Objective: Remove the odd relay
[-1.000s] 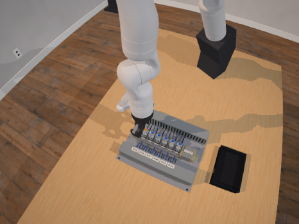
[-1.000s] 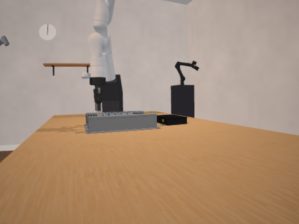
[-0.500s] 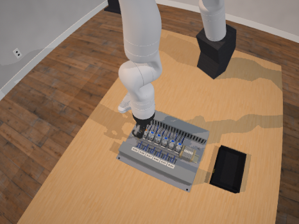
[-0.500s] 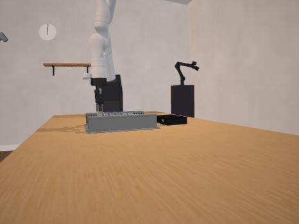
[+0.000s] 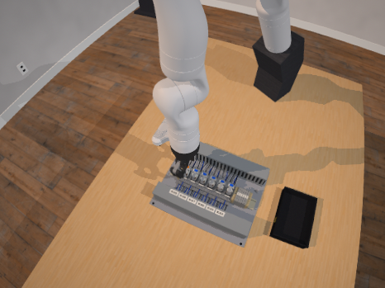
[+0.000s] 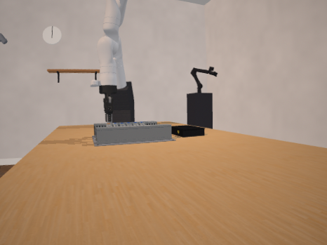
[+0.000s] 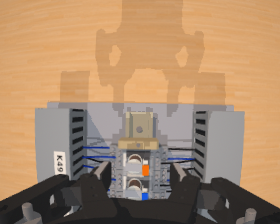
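Note:
A grey panel (image 5: 211, 190) holds a row of clear relays (image 5: 212, 181). The leftmost relay (image 5: 187, 172) (image 7: 145, 170) has an orange button; the others show blue buttons. My gripper (image 5: 182, 169) is open and low over the left end of the row, with a finger on each side of the orange-button relay in the wrist view (image 7: 143, 173). I cannot tell whether the fingers touch it. In the exterior view the gripper (image 6: 109, 117) hangs just above the panel's left end (image 6: 131, 133). The black parts tray (image 5: 294, 216) lies to the right of the panel and is empty.
A beige terminal block (image 5: 244, 198) sits at the right end of the relay row. Black slotted wire ducts run along the panel's back edge (image 5: 235, 169). The arm's black base (image 5: 278, 68) stands at the table's far side. White label tags line the panel's front (image 5: 196, 202).

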Controlling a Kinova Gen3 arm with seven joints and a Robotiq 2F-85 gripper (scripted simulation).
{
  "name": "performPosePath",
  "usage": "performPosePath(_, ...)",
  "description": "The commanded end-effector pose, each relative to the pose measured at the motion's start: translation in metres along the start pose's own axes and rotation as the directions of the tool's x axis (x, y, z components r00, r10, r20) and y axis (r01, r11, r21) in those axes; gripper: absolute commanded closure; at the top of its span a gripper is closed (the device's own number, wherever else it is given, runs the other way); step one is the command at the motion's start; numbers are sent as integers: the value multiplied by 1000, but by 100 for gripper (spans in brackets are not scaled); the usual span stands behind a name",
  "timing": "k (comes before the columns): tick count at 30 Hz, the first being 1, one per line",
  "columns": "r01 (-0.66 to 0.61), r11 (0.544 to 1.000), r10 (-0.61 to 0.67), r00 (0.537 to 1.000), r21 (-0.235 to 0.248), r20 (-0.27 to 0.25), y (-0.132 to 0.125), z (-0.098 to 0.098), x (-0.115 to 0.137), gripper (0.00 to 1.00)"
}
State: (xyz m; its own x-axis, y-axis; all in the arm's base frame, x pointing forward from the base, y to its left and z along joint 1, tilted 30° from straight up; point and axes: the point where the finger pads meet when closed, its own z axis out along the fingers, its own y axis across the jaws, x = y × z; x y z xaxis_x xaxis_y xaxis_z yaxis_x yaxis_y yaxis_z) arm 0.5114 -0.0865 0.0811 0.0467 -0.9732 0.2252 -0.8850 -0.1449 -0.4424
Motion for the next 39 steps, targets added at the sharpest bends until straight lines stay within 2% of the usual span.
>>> performPosePath(1, -2, 1000, 2, 1000, 3, 1, -1, 1, 0, 39)
performPosePath(39, -2, 1000, 2, 1000, 3, 1, -4, 0, 1, 39)
